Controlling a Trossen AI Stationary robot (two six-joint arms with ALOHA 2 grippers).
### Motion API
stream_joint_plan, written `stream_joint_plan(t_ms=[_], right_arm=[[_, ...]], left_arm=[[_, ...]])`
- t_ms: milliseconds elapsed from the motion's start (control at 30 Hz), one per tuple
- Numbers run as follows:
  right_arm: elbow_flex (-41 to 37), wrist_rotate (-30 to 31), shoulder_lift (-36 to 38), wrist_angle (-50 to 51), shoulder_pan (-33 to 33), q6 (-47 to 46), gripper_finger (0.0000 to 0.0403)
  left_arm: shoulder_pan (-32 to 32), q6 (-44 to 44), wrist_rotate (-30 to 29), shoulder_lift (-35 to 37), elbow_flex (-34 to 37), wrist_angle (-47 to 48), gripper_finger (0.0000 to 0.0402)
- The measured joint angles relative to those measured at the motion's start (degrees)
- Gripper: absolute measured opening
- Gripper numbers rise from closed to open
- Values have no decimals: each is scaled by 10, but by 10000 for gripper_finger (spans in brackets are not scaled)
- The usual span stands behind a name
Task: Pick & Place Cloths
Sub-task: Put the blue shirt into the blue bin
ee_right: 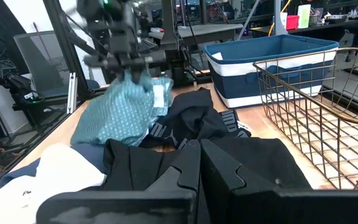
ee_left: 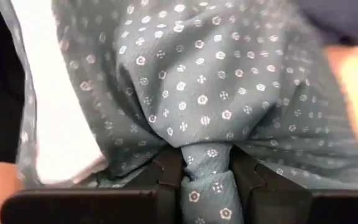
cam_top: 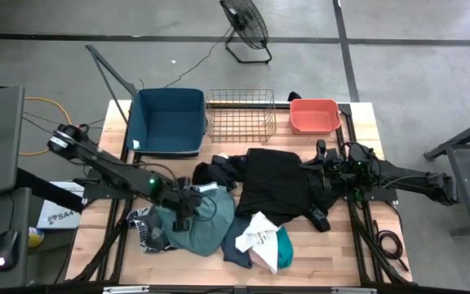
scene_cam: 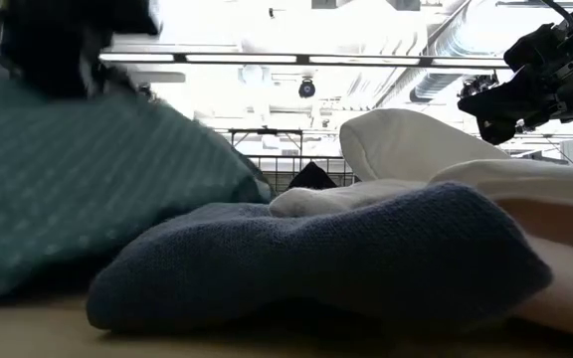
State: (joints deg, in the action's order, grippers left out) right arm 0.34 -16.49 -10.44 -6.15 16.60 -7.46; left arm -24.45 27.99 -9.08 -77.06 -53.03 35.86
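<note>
The left gripper (ee_left: 205, 186) is pinching a bunched fold of the teal-green cloth with small white flower dots (ee_left: 229, 106), and the wrist view is showing the fabric squeezed into a narrow neck between the two dark fingers. In the high view that same cloth (cam_top: 206, 214) is being lifted from the wooden table (cam_top: 96, 237), left of centre, with the left gripper (cam_top: 188, 200) sitting over its upper edge.

Here is the worry: the bite is taking only a pleat. If the arm is lifting fast, that thin fold could be sliding out, and the cloth would be flopping back onto the pile.

A second risk: the teal cloth is overlapping the black-and-white patterned garment (cam_top: 144, 229) at its left and touching the dark slate-blue cloth (cam_top: 239, 238) on its right. Either neighbour could be dragging along and spilling off the table edge.

The big black shirt (cam_top: 277, 181) is spreading across the middle, and the white cloth (cam_top: 263, 233) is resting on the slate-blue one, close enough to get tugged too.

The right gripper (ee_right: 196, 163) is waiting over the black shirt with its fingers pressed together on nothing. The deep blue plastic tub (cam_top: 168, 122) and the wire mesh basket (cam_top: 241, 114) are standing at the far edge, so a trailing hem could be snagging the basket wires on the way over.
</note>
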Motion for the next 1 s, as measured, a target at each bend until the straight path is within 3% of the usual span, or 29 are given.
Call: stream_joint_plan(t_ms=[267,400,600,800,1000], right_arm=[[0,0,0,0,0,0,4],[0,0,0,0,0,0,4],[0,0,0,0,0,0,4],[0,0,0,0,0,0,4],[0,0,0,0,0,0,4]], left_arm=[[0,-12,-40,28,-173,174,60],[0,-15,-86,29,-280,268,60],[1,-68,-151,29,-419,338,60],[1,-169,-135,29,-534,353,59],[1,-311,-65,30,-646,378,60]])
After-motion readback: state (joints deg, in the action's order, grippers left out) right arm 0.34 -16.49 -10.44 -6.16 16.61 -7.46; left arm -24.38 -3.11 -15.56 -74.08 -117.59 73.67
